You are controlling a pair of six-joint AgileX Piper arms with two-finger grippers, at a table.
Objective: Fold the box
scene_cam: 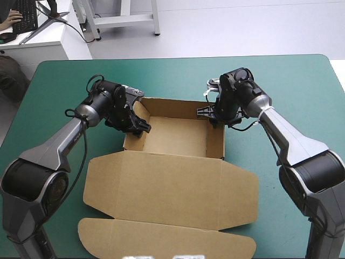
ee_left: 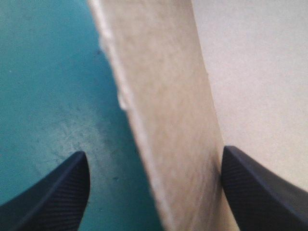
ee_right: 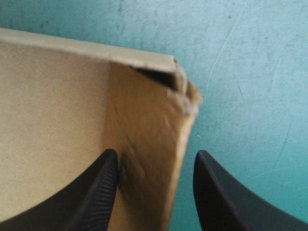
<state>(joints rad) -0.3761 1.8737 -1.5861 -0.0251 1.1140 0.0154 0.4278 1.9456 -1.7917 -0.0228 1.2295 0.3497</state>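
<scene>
The brown box (scene_cam: 178,136) stands as an open tray mid-table, its walls raised. Its lid (scene_cam: 172,189) lies flat toward the near edge and ends in a rounded flap (scene_cam: 161,237). My left gripper (scene_cam: 135,122) is open astride the tray's left wall. In the left wrist view that wall (ee_left: 168,120) runs between the black fingers of the left gripper (ee_left: 156,188), with the inner finger (ee_left: 255,192) against the board. My right gripper (scene_cam: 213,115) is open over the right wall by the far right corner. The right wrist view shows that wall (ee_right: 144,144) within the right gripper (ee_right: 156,188), the frayed corner (ee_right: 185,98) ahead.
The teal-green cover (scene_cam: 291,81) shows on all sides of the box. The lid's flap reaches close to the table's near edge. Both arms cross the table's left and right thirds toward the tray.
</scene>
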